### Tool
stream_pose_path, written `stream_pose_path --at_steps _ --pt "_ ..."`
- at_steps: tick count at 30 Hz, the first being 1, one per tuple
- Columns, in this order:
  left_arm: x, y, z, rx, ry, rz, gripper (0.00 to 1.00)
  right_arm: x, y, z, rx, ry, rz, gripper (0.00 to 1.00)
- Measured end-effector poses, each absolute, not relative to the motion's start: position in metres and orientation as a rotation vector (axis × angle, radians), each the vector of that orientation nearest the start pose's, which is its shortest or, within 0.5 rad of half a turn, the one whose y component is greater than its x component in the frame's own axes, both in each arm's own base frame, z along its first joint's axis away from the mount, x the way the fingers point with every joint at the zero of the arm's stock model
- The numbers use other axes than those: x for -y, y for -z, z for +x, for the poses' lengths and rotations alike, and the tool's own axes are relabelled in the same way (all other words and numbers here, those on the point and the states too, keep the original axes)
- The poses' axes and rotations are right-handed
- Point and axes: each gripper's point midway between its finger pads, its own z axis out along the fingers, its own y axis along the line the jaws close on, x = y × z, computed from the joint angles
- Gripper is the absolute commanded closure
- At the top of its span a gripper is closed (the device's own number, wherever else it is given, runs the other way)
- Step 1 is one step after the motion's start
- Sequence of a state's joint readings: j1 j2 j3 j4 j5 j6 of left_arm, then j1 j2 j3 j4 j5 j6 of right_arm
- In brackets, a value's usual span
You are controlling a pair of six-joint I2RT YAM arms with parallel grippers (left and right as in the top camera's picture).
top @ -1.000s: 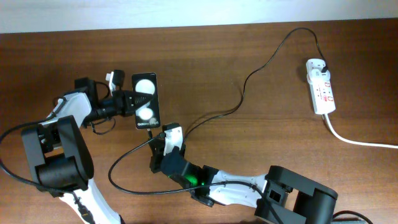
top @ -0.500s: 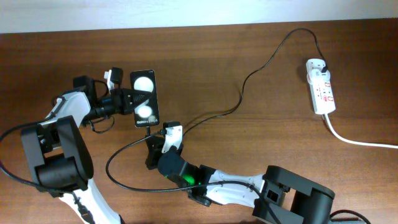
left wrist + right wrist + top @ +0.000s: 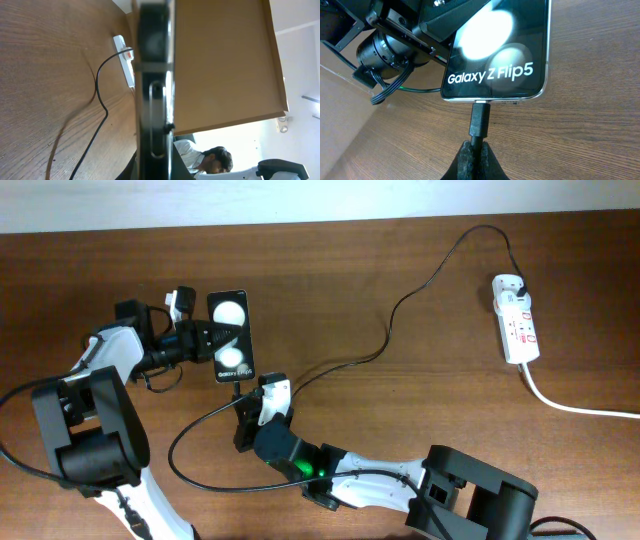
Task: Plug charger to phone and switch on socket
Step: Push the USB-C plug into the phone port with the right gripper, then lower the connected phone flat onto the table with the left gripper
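The right gripper, clamped on the charger, holds its connector in line with the phone, tip at the bottom port. The left gripper pinches the phone's side.

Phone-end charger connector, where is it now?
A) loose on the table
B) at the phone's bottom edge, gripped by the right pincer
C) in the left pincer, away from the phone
B: the right wrist view shows the right pincer shut on the charger, with its connector tip meeting the port in the bottom edge of the phone.
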State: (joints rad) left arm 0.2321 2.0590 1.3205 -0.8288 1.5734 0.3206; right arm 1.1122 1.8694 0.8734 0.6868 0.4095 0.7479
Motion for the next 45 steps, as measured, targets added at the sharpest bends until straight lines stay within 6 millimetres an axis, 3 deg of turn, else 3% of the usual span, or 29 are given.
stream_pose_path --at_steps 4,6,7,8,9,13,16,20,23,27,31,34,40,45 --pt "0.083 -0.153 0.395 -1.978 1.909 0.091 1.0 -0.42 -0.122 0.284 -1.953 -0.891 -0.062 0.96" --pt "0.083 -0.153 0.395 -1.978 1.909 0.091 1.0 -0.42 -0.122 0.283 -1.954 -0.893 -0.064 0.87" --pt "0.083 -0.153 0.395 -1.978 1.909 0.091 1.0 -0.421 -0.123 0.284 -1.954 -0.897 -0.07 0.59" --pt "0.083 -0.152 0.395 -1.98 1.907 0.091 1.0 -0.421 -0.125 0.285 -1.944 -0.895 -0.073 0.11" --pt "0.084 -0.15 0.394 -1.992 1.909 0.081 1.0 -0.42 -0.136 0.296 -1.914 -0.901 -0.061 0.01" --pt "0.085 -0.147 0.393 -2.008 1.902 0.082 1.0 -0.421 -0.134 0.299 -1.946 -0.84 -0.152 0.01" --pt "0.087 -0.143 0.392 -2.027 1.89 0.088 1.0 -0.396 -0.127 0.295 -2.073 -0.695 -0.211 0.01" --pt "0.087 -0.14 0.393 -2.039 1.87 0.099 1.0 -0.358 -0.145 0.278 -2.173 -0.548 -0.257 0.01" --pt "0.086 -0.133 0.394 -2.076 1.82 0.117 1.0 -0.33 -0.138 0.273 -2.23 -0.4 -0.269 0.01" --pt "0.089 -0.115 0.397 -2.177 1.703 0.169 1.0 -0.312 -0.129 0.28 -2.269 -0.336 -0.209 0.01" --pt "0.108 -0.077 0.409 -2.418 1.482 0.167 1.0 -0.276 -0.116 0.303 -2.347 -0.283 -0.106 0.01" --pt "0.126 -0.06 0.421 -2.511 1.33 0.161 1.0 -0.253 -0.106 0.308 -2.407 -0.225 -0.07 0.01" --pt "0.144 -0.021 0.426 -2.72 0.915 0.11 1.0 -0.242 -0.103 0.312 -2.424 -0.199 -0.044 0.01" --pt "0.15 -0.02 0.433 -2.736 0.769 0.06 0.9 -0.243 -0.103 0.313 -2.421 -0.202 -0.043 0.01"
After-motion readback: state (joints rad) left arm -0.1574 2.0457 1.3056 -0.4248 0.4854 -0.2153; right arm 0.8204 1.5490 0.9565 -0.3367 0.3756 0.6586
